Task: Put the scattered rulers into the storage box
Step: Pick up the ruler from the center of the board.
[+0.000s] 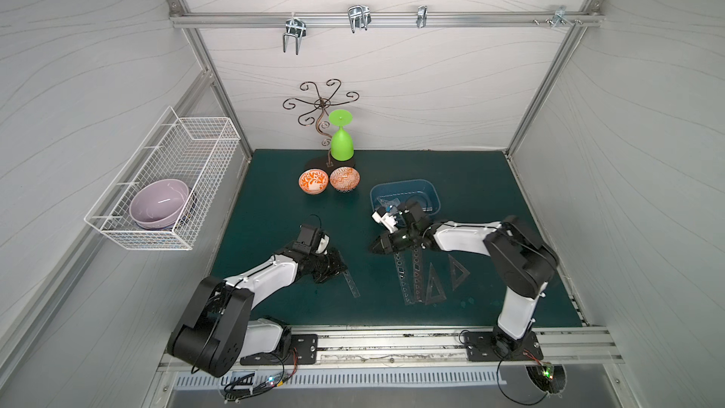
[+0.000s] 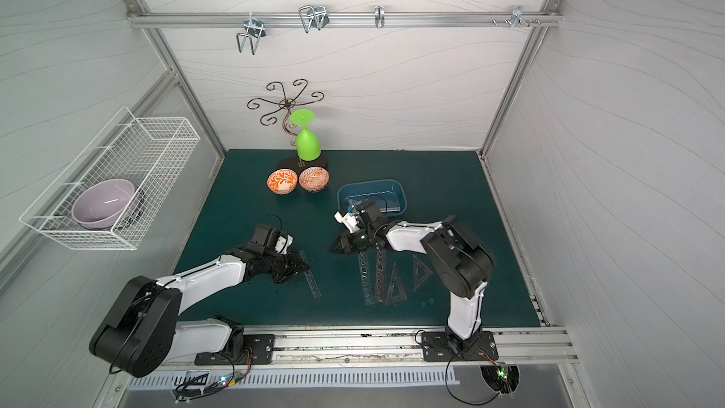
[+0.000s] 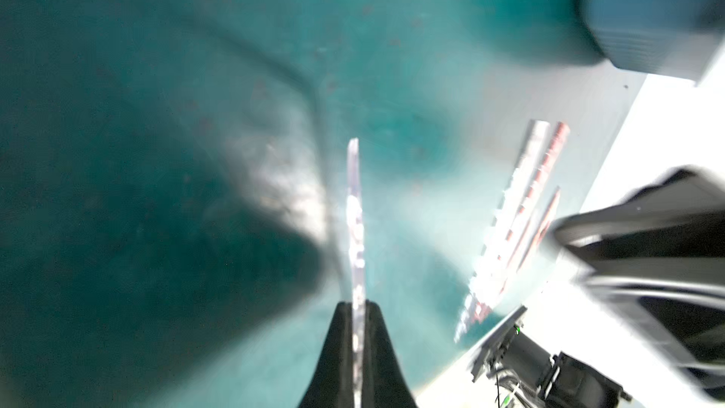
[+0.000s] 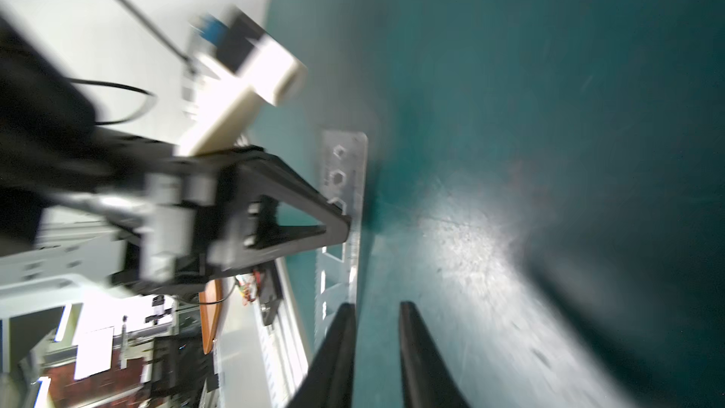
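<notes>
My left gripper (image 1: 340,268) is shut on a clear straight ruler (image 1: 352,285), which shows edge-on between its jaws in the left wrist view (image 3: 355,206). The right wrist view shows the same ruler (image 4: 345,158) pinched by the left fingers (image 4: 333,225). My right gripper (image 4: 376,304) stands open over the green mat with nothing between its fingers; in a top view it (image 1: 375,248) points left. Near it lie two straight stencil rulers (image 1: 405,278) and two triangles (image 1: 433,288). The blue storage box (image 1: 408,182) behind the right wrist holds some clear pieces.
Two orange patterned bowls (image 1: 314,181) sit at the back of the mat. Behind them a green glass (image 1: 341,145) stands upside down by a wire stand (image 1: 321,104). A white wire basket (image 1: 164,190) with a purple bowl hangs on the left wall.
</notes>
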You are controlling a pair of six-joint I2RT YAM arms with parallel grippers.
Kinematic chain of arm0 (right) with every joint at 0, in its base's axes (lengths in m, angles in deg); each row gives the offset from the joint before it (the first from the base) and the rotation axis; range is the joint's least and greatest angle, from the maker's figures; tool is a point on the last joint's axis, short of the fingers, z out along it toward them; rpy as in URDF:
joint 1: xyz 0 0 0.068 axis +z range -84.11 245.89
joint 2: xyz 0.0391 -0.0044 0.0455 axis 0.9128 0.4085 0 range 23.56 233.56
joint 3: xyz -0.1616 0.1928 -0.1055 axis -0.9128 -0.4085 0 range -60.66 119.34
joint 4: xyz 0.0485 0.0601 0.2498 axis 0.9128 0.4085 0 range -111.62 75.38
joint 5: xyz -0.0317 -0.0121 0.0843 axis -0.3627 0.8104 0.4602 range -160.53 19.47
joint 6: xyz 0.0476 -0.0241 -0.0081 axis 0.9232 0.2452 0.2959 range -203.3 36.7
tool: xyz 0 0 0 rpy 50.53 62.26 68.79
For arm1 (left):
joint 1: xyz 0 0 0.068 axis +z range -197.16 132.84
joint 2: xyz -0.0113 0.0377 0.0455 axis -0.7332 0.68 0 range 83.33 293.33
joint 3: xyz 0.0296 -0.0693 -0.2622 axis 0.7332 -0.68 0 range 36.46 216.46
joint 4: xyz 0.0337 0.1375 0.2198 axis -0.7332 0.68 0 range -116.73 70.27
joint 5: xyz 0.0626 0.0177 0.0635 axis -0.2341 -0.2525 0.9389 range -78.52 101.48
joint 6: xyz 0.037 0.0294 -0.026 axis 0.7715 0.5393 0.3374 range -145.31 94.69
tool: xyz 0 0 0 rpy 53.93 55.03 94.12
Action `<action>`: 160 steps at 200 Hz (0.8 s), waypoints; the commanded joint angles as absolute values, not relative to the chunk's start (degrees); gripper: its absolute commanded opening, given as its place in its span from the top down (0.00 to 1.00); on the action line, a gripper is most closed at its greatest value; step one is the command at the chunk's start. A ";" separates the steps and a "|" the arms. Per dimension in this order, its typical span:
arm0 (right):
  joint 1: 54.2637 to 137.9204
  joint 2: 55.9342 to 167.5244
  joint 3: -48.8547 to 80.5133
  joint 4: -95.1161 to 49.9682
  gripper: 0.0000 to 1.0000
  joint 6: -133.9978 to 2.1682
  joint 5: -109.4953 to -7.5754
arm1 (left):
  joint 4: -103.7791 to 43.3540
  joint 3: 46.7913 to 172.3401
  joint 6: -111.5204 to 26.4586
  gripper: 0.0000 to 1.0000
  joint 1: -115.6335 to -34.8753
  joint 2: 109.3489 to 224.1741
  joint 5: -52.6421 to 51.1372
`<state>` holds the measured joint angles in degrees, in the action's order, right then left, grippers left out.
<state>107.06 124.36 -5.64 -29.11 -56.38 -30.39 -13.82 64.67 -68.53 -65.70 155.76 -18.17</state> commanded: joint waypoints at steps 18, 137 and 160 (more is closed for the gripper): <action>103.41 113.10 -3.65 -18.94 0.60 -63.76 -23.15 | -2.41 76.76 -58.20 1.00 -65.71 149.39 -27.28; 102.38 117.18 0.79 -27.35 0.30 -52.12 -10.02 | -13.10 78.86 -57.13 1.00 -65.88 150.61 -52.70; 103.87 118.75 1.98 -29.17 0.34 -50.14 -9.37 | -14.64 78.56 -57.71 1.00 -65.88 151.34 -53.14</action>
<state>102.21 117.23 0.02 -25.48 -53.41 -12.10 -10.48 78.81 -57.47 -65.70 150.95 -50.26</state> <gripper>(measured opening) 0.679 0.064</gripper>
